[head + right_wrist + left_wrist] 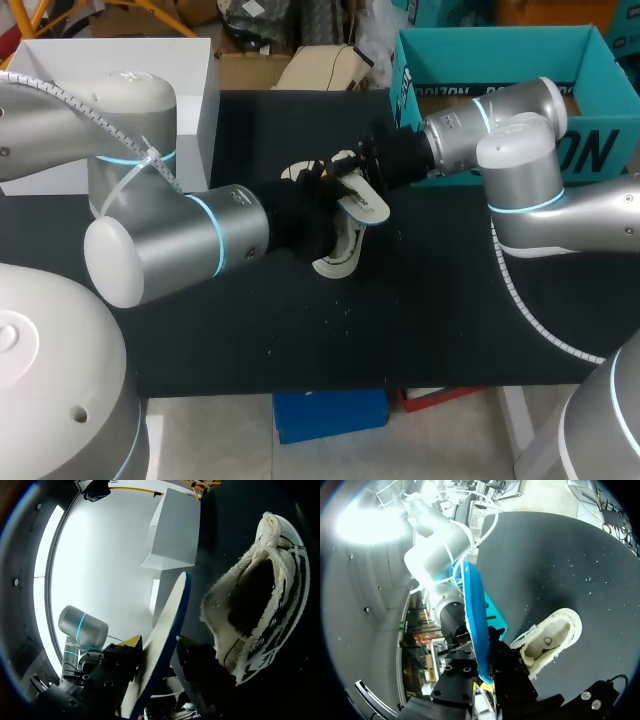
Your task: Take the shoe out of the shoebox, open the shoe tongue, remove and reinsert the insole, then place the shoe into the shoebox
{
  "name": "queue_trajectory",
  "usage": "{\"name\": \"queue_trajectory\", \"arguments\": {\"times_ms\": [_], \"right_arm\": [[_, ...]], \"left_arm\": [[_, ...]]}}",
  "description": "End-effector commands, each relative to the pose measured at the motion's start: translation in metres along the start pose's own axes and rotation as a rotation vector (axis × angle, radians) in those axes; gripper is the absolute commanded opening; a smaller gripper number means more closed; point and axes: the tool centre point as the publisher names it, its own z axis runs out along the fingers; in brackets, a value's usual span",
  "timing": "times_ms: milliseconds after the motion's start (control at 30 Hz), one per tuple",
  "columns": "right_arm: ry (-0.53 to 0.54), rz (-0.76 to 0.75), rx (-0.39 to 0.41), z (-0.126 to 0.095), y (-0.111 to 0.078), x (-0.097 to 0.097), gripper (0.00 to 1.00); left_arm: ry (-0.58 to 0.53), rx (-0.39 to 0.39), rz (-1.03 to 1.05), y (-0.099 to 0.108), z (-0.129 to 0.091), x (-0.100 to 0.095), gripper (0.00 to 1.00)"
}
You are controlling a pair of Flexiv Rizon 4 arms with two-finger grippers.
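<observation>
Left hand [482,674] and right hand [161,647] pinch insole [474,612] — shoe [551,639] beside.

Just one white fleece-lined shoe with black lacing [265,605]. One flat blue-backed fleece insole [474,610] (edge-on in both wrist views, yet only a single piece). One teal cardboard shoebox [590,150] and one plain white open-topped box [200,100], making two boxes in all. One black-topped table [400,330]. Two silver-grey robot arms with glowing blue joint rings: the left arm [170,250] and the right arm [520,160]. Two black two-finger grippers with yellow tips: the left gripper [482,675] and the right gripper [160,655], giving four fingers altogether.
</observation>
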Motion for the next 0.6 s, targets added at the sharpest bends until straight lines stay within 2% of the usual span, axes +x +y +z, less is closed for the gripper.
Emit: {"name": "queue_trajectory", "arguments": {"times_ms": [33,367,600], "right_arm": [[-0.024,0.007,-0.014,-0.012,-0.007,0.000,1.00],[-0.107,0.008,-0.038,-0.052,-0.005,-0.002,1.00],[-0.170,-0.020,-0.072,-0.087,-0.003,0.011,1.00]], "left_arm": [[-0.893,-0.010,0.003,-0.008,-0.010,-0.003,0.00],[-0.903,-0.001,0.014,-0.022,-0.039,-0.020,0.00],[-0.912,0.014,0.039,-0.036,-0.057,-0.020,0.00]]}}
